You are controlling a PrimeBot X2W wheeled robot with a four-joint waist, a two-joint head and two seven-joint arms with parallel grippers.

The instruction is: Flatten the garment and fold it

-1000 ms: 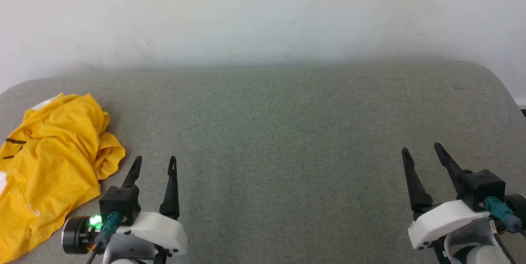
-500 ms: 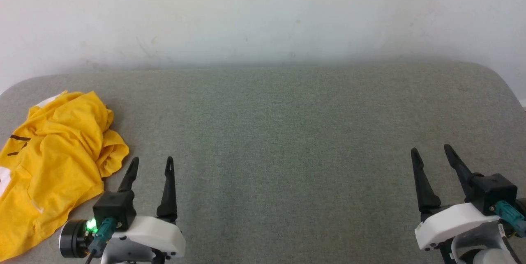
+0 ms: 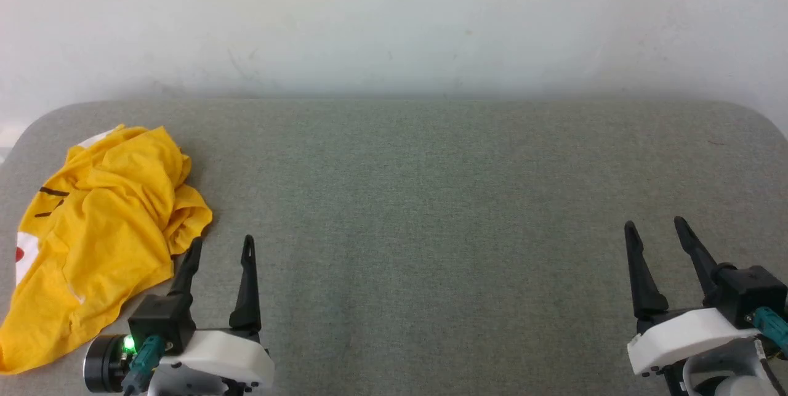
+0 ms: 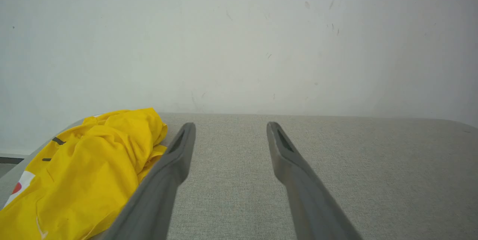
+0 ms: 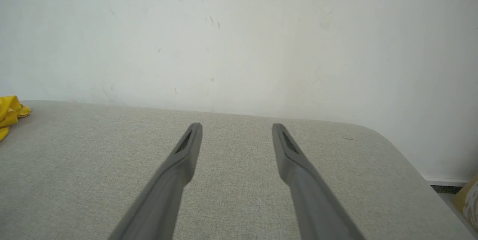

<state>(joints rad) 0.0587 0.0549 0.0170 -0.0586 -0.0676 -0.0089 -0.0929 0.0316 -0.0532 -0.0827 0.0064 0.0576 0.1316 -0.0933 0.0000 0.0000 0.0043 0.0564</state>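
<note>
Crumpled bright yellow cotton T-shirt (image 3: 101, 236), black stripes and red-dotted white patch showing, lies bunched at left end of grey-green fabric-covered table (image 3: 431, 199). Left gripper (image 3: 221, 242), near-left of table: jaws spread, empty, one finger just beside shirt. Right gripper (image 3: 654, 223), near-right of table: likewise spread, empty.

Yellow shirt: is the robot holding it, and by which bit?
Nothing is held. The left gripper and right gripper are both open and empty; the yellow shirt lies crumpled on the grey surface beside the left one.
</note>
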